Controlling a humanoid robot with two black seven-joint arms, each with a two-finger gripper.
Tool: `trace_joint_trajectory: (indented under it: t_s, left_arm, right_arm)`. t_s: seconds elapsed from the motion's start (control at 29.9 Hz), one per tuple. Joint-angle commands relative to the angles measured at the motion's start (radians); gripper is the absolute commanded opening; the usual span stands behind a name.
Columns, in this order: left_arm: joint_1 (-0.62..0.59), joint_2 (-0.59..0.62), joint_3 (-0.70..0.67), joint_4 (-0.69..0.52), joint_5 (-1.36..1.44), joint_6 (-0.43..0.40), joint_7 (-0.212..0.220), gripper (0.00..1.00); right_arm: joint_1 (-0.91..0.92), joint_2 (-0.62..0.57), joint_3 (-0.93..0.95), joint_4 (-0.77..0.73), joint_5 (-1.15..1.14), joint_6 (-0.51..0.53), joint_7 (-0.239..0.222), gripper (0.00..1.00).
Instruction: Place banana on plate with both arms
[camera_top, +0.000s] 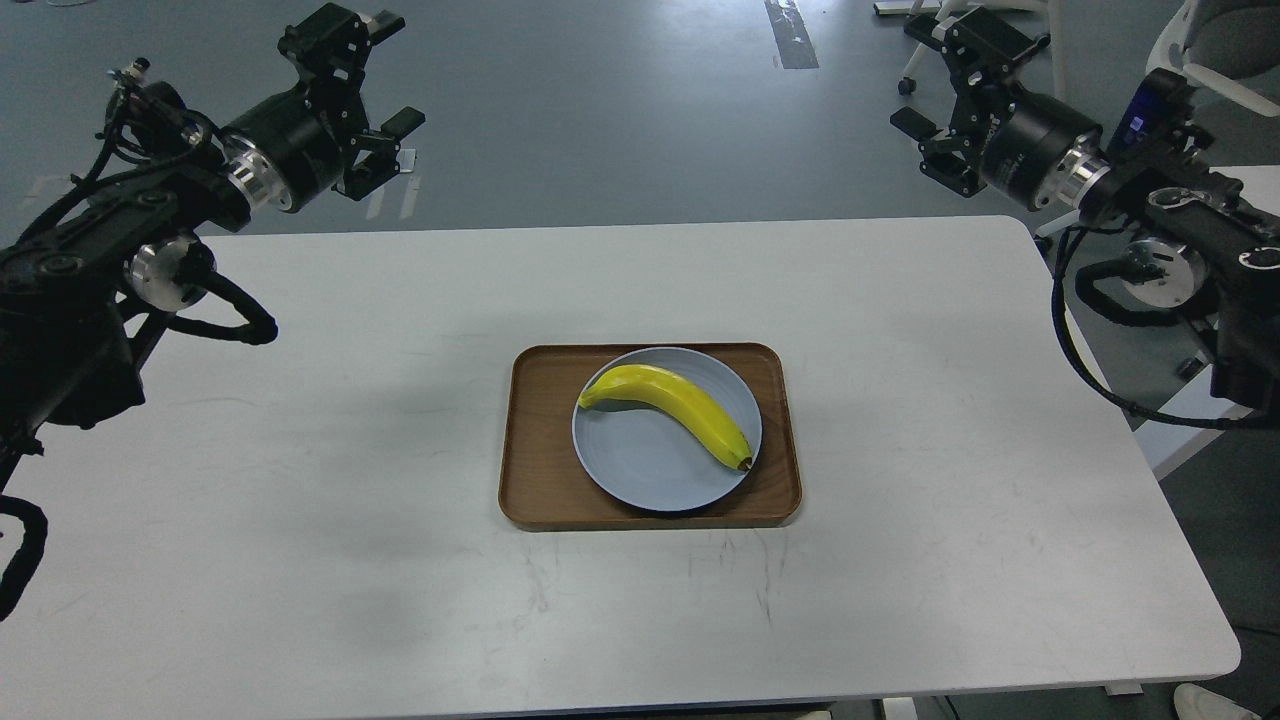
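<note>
The yellow banana (670, 400) lies curved across the far half of the pale blue-grey plate (640, 470), stem end to the left, dark tip at the plate's right rim. Nothing touches it. My left gripper (393, 72) hangs high beyond the table's far left edge, open and empty, fingers pointing right. My right gripper (912, 75) hangs high beyond the far right corner, open and empty, fingers pointing left. Both are far from the plate.
The plate sits in a rectangular brown wooden tray (535, 440) at the middle of the white table (300, 500). White wheeled chairs (1000, 40) stand on the grey floor behind. A second white table edge (1230, 200) is at the right.
</note>
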Motion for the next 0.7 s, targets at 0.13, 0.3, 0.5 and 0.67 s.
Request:
trace_joint_trajectory:
  t_s: [0.13, 0.3, 0.5, 0.67]
  left_arm:
    - [0.145, -0.037, -0.066, -0.025, -0.001, 0.000, -0.021, 0.98]
    - [0.208, -0.072, -0.112, -0.023, 0.000, 0.000, -0.021, 0.98]
    - [0.265, -0.124, -0.126, -0.016, 0.004, 0.000, -0.021, 0.98]
    - [0.274, -0.138, -0.135, -0.011, 0.004, 0.000, -0.021, 0.98]
  right_arm:
    - [-0.076, 0.040, 0.020, -0.008, 0.013, 0.000, 0.000, 1.00]
    - [-0.115, 0.077, 0.015, -0.011, 0.013, 0.000, 0.000, 1.00]
    - [-0.163, 0.161, -0.002, -0.039, 0.011, 0.000, 0.000, 1.00]
    - [-0.180, 0.178, 0.001, -0.042, 0.011, 0.000, 0.000, 1.00]
